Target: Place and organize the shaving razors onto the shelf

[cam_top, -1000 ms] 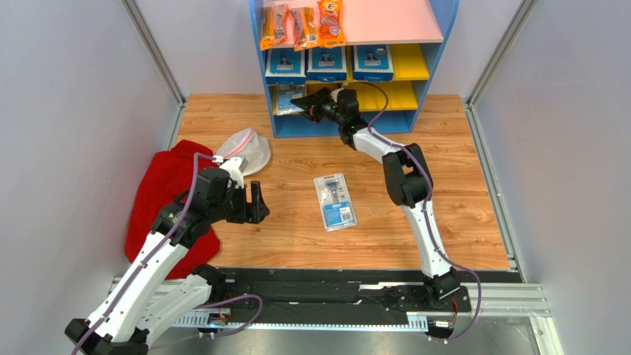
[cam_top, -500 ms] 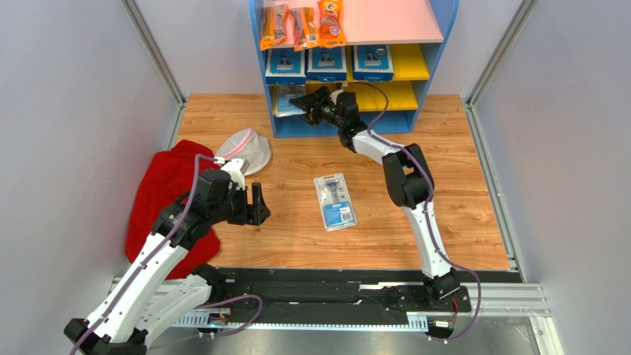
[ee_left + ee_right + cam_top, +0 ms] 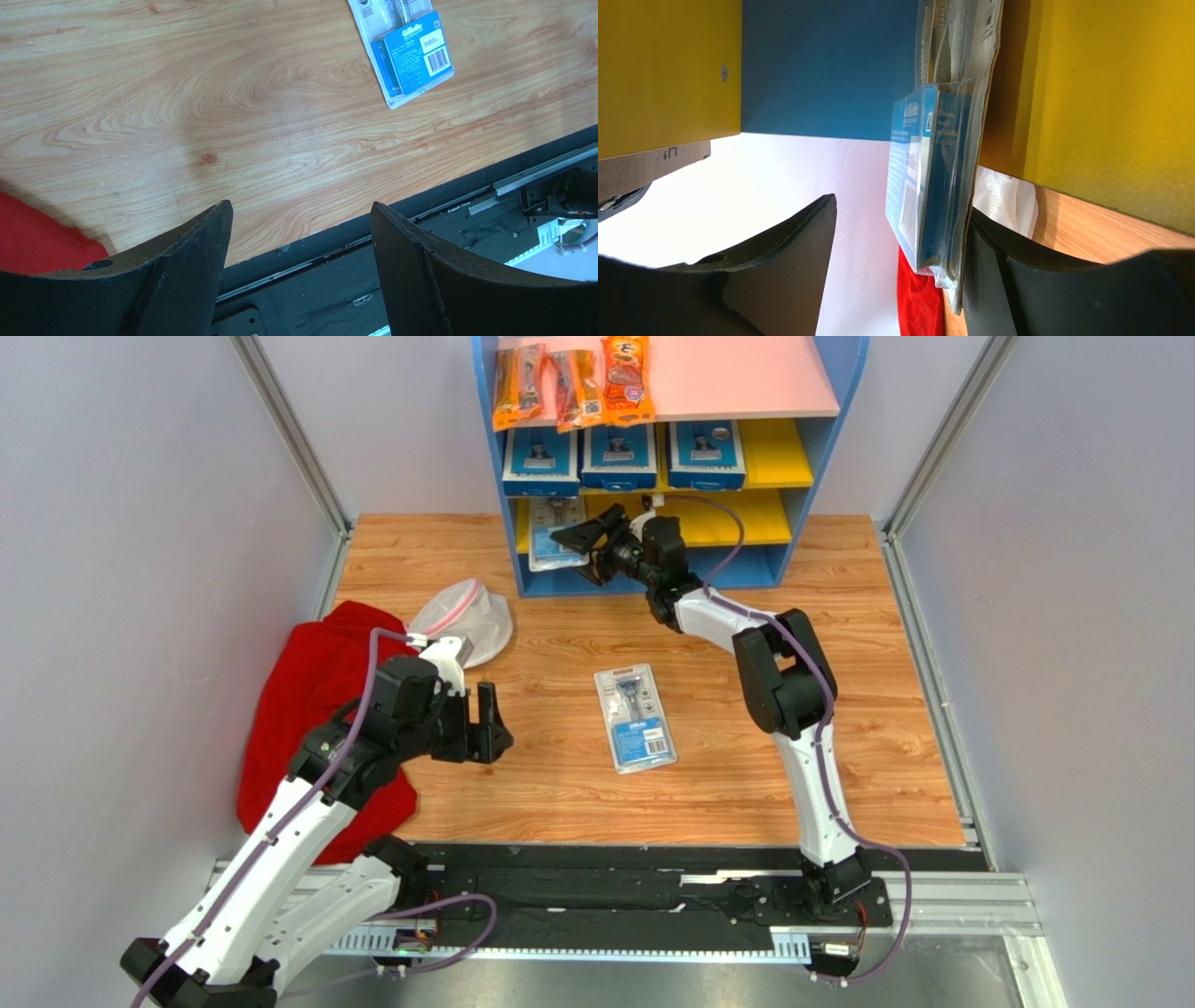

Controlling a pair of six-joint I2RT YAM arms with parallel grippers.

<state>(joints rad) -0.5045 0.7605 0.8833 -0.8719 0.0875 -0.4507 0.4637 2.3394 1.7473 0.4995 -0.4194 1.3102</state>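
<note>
Hovering in the lower bay of the shelf (image 3: 769,515), right gripper (image 3: 898,213) has its jaws spread wide and clamped on nothing. The standing pack (image 3: 927,175) sits between them, tight by one finger; I can't tell if it touches. That pack stands at the left end of the lower yellow board. Left gripper (image 3: 298,266) has its jaws wide too, empty, over bare desk (image 3: 210,105). The loose pack (image 3: 634,717) lies flat mid-desk, well apart from both grippers. A row of three packs (image 3: 619,454) stands on the upper yellow board, with orange packets (image 3: 571,382) on the pink top.

Handling, my read: the loose pack is light, with stiff card and a slick clear blister that may dent under a hard squeeze. It lies flush on the desk, so I'd pinch across its narrow width at the card edges, not on the bubble.
</note>
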